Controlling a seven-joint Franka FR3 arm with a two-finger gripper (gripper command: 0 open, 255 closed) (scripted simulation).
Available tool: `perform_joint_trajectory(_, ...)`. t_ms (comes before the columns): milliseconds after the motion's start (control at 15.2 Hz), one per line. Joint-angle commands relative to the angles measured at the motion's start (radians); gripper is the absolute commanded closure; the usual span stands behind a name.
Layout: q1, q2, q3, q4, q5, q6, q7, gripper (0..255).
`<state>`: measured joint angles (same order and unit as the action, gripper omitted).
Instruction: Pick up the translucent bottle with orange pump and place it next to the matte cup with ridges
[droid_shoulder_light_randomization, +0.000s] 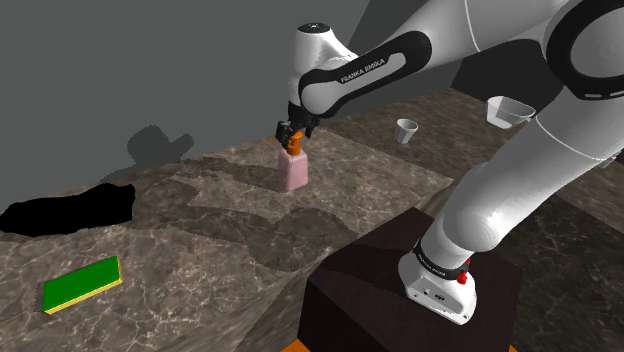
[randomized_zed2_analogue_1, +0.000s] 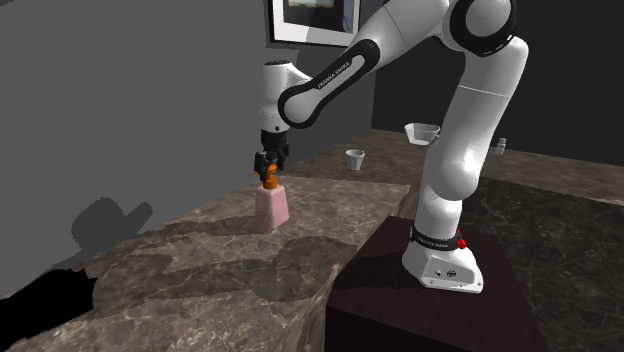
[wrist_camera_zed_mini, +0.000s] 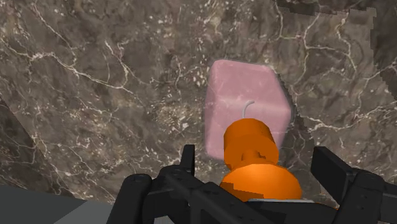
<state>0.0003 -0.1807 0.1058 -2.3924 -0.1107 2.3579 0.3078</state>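
A pink translucent bottle (droid_shoulder_light_randomization: 294, 174) (randomized_zed2_analogue_1: 272, 207) (wrist_camera_zed_mini: 245, 95) with an orange pump (wrist_camera_zed_mini: 252, 143) stands upright on the marble counter (droid_shoulder_light_randomization: 200, 250). My gripper (droid_shoulder_light_randomization: 293, 138) (randomized_zed2_analogue_1: 269, 170) (wrist_camera_zed_mini: 257, 162) is directly above it, lowered around the pump. Its black fingers (wrist_camera_zed_mini: 188, 159) stand apart on either side of the pump without touching it, so it is open. The ridged white cup (droid_shoulder_light_randomization: 405, 131) (randomized_zed2_analogue_1: 354, 159) sits farther back on the counter, to the shoulder view's right of the bottle.
A white bowl-like dish (droid_shoulder_light_randomization: 509, 110) (randomized_zed2_analogue_1: 424, 131) rests beyond the cup, near the arm. A green sponge with a yellow edge (droid_shoulder_light_randomization: 82, 283) lies at the shoulder view's lower left. A black area (droid_shoulder_light_randomization: 70, 208) cuts into the counter's left. The dark stand (droid_shoulder_light_randomization: 390, 270) fills the lower right.
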Motion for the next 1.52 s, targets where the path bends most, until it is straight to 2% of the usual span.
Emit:
perform_joint_trajectory(0,0.000,0.000,0.000,0.000,0.000,0.001,0.000,0)
perform_joint_trajectory(132,0.000,0.000,0.000,0.000,0.000,0.001,0.000,0)
perform_joint_trajectory(198,0.000,0.000,0.000,0.000,0.000,0.001,0.000,255)
perform_joint_trajectory(792,0.000,0.000,0.000,0.000,0.000,0.001,0.000,255)
perform_joint_trajectory(1452,0.005,-0.060,-0.004,0.081,0.019,-0.139,-0.023,255)
